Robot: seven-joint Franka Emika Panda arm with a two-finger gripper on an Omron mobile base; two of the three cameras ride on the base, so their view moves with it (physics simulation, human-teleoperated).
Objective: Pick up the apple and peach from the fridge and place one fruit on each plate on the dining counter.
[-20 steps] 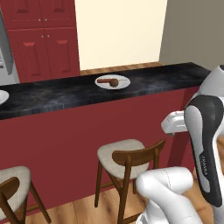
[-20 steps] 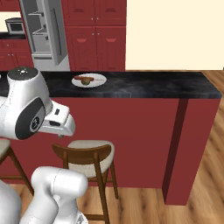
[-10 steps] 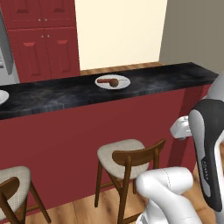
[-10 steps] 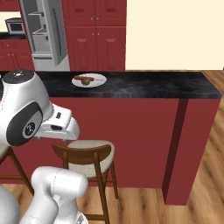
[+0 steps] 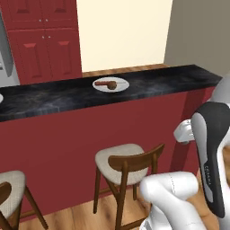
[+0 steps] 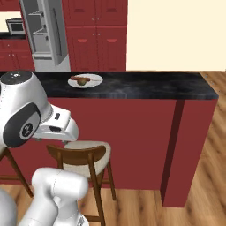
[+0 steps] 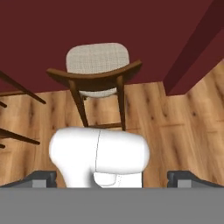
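The dining counter (image 5: pixel 54 96) (image 6: pixel 145 86) runs across in front of me, black marbled stone on a dark red base. One white plate (image 5: pixel 121 83) (image 6: pixel 95 80) sits on it with a long reddish item and a small round brown one, too small to name as apple or peach. A sliver of another plate (image 5: pixel 1 98) shows at the left edge. The grey fridge (image 6: pixel 44 35) stands behind the counter, its shelves showing. My gripper (image 7: pixel 113 178) is open and empty, pointing down at the floor, with its fingertips (image 7: pixel 43 177) far apart.
A wooden stool with a pale cushion (image 5: pixel 126 161) (image 6: pixel 84 154) (image 7: pixel 98 63) stands at the counter, right below my hand. Another stool (image 5: pixel 9 188) is to its left. Dark red cabinets (image 6: pixel 97 39) line the back wall. Wooden floor (image 6: pixel 198 176) lies open beyond the counter's right end.
My arm has sunk lower, and the hand has dropped toward the stool. The gripper stays open. The plate and the items on it have not moved.
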